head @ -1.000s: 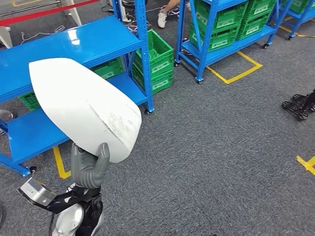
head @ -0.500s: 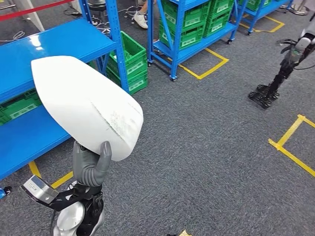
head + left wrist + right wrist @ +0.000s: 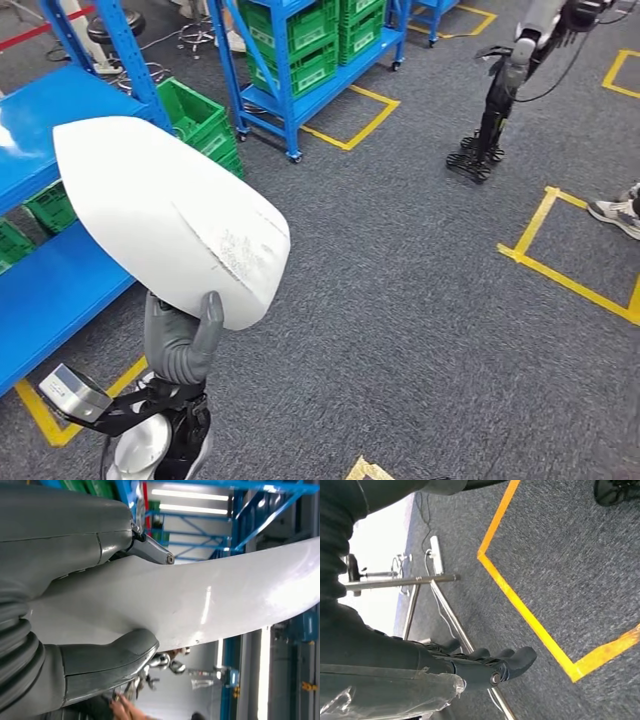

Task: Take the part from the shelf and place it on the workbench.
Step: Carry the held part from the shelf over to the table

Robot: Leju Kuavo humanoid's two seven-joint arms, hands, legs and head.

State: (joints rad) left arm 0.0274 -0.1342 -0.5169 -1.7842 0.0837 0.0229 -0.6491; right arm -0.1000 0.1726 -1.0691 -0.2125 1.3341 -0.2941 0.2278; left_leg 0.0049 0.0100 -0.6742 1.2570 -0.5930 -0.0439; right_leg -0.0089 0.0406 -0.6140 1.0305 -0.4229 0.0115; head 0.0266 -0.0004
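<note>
The part [image 3: 166, 215] is a large white, smooth, pointed shell with a scuffed patch near its blunt end. My left hand [image 3: 181, 340] grips it from below and holds it up in front of me, over the carpet. In the left wrist view the thick grey thumb [image 3: 109, 662] presses against the part's [image 3: 211, 600] curved white surface. In the right wrist view my right hand [image 3: 490, 667] hangs over the grey carpet, its dark fingers stretched out with nothing in them.
A blue shelf [image 3: 53, 290] stands at my left with green crates [image 3: 200, 120] beside it. A second blue rack [image 3: 302, 50] is farther back. Another robot's legs [image 3: 490, 110] stand at the far right, near yellow floor tape [image 3: 558, 270] and a person's shoe [image 3: 615, 212].
The whole view has swung to the right, so the shelves have slid left and the other robot has come into view. The part stays in my left hand, unchanged.
</note>
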